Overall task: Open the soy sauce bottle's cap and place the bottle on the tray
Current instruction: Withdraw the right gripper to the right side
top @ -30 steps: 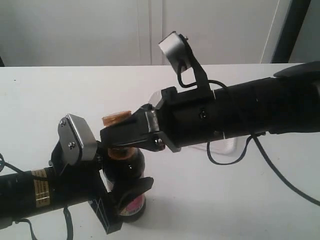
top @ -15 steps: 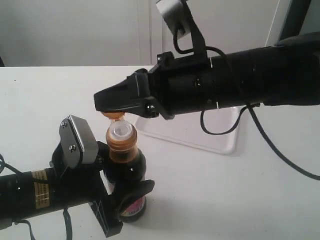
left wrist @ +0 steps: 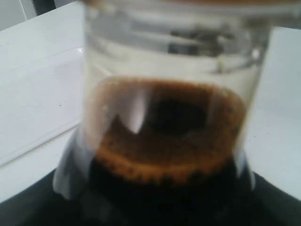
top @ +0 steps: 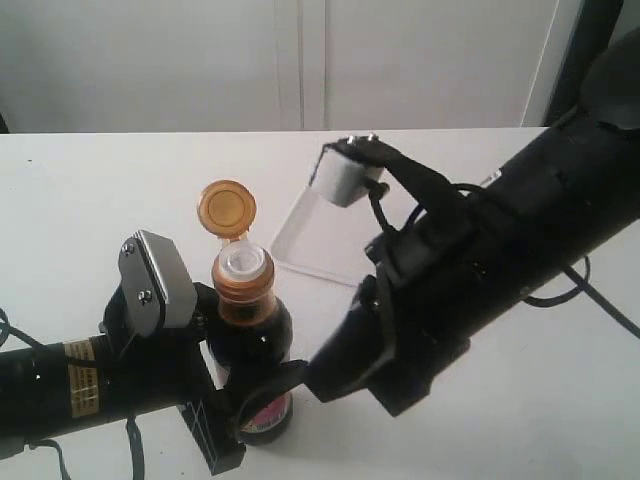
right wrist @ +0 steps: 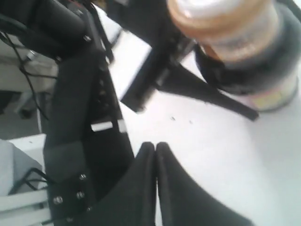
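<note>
Fingers of our right gripper meet tip to tip and hold nothing, its black arm slanting down from the far right to just beside the small clear soy sauce bottle of dark liquid. Our left gripper clamps that upright bottle at near left on the white table. Its round orange-brown flip-top cap stands open above the white spout. Behind lies the flat white plastic tray.
</note>
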Motion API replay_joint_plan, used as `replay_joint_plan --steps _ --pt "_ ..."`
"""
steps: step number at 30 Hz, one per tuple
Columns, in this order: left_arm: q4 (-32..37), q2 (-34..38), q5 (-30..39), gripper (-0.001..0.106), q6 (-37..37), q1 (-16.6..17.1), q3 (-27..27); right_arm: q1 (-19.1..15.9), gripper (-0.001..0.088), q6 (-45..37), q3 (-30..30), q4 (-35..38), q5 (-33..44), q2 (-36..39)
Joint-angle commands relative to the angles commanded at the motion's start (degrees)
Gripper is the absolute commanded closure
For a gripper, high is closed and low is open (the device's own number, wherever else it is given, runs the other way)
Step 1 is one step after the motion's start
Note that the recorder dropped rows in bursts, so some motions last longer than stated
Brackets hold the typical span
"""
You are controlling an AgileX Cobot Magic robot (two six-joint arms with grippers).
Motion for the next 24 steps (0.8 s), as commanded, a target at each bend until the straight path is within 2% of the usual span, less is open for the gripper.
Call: replay_joint_plan --steps 12,15,24 --pt "-0.2 0.0 -0.9 0.105 -2.4 0.0 0.0 -0.6 0.0868 26.6 0.0 -28.9 -6.7 -0.1" --pt "-0.4 0.0 -2.1 0.105 -2.4 0.0 0.0 -2.8 0.0868 31.0 0.0 -32.0 -8.8 -0.1" --pt "-2.8 0.0 -3.4 0.105 -2.6 0.0 -0.4 -14.2 0.0868 33.0 0.4 -32.2 -11.0 -0.2"
